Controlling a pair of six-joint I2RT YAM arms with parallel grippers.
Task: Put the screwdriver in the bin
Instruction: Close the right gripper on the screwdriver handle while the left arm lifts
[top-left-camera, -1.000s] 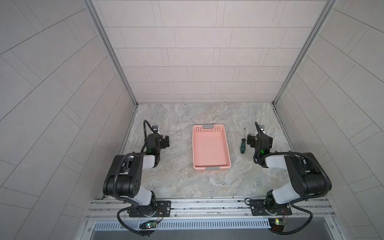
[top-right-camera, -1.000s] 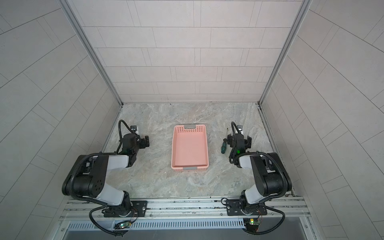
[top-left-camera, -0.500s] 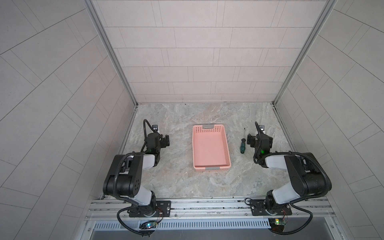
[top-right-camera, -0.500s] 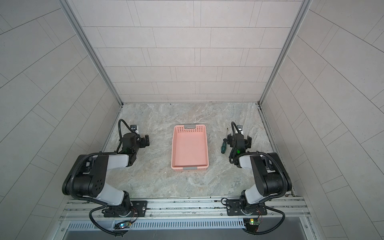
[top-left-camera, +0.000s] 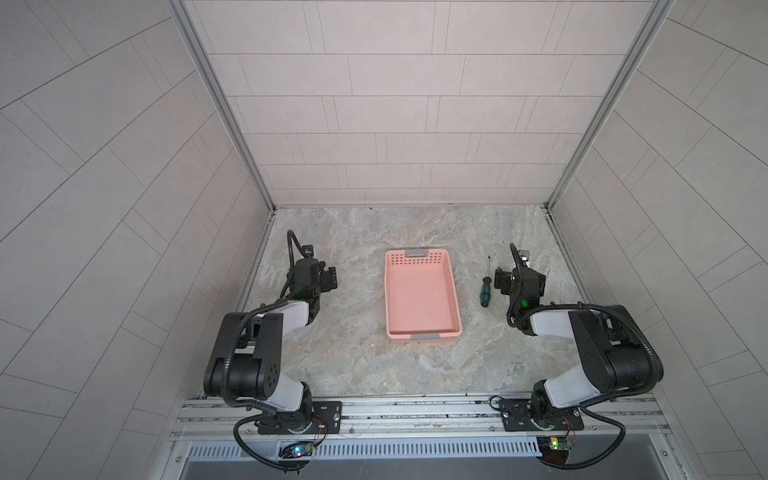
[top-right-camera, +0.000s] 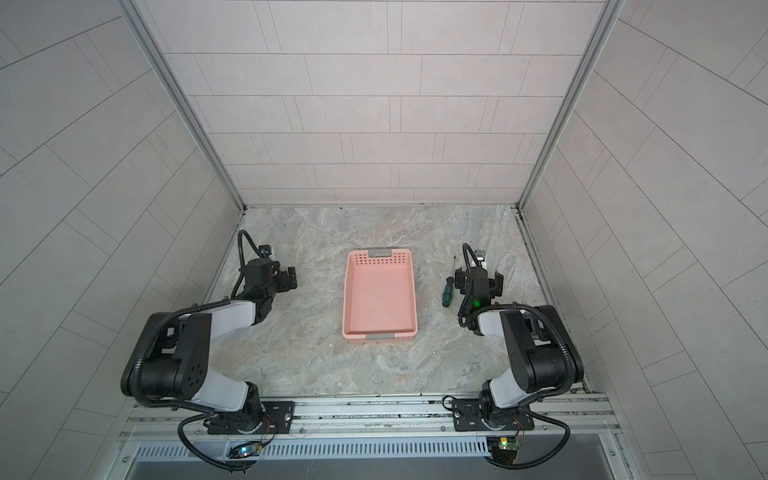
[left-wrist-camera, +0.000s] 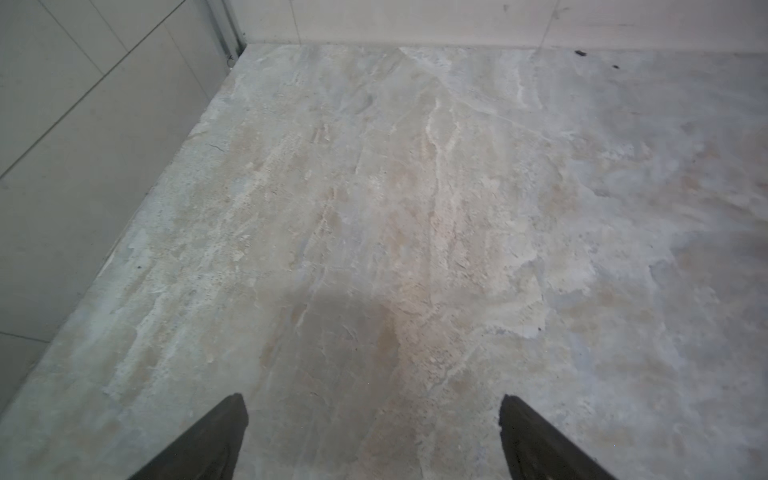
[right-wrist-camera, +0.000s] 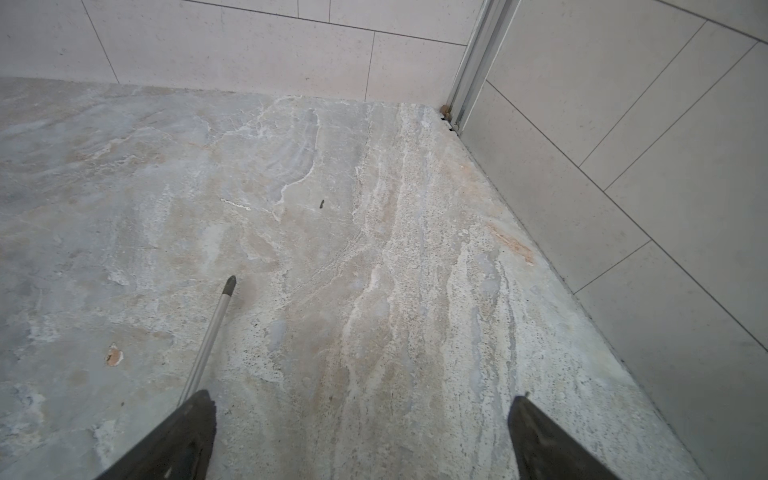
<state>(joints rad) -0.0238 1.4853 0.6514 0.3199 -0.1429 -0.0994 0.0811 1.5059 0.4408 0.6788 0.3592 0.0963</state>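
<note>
Your right claw (right-wrist-camera: 360, 400) stood spread wide, holding nothing, beside the screwdriver (top-left-camera: 485, 291). Light and stiff, it seemed best gripped at its chunky handle.

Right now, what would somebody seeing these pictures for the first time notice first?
The salmon-pink bin stands out, empty at mid-table in both top views. Just to its right, apart from it, the teal-handled screwdriver lies flat on the marble table, shaft pointing at the back wall. The left arm and right arm flank them, jaws open and empty, the right arm's close beside the screwdriver.
</note>
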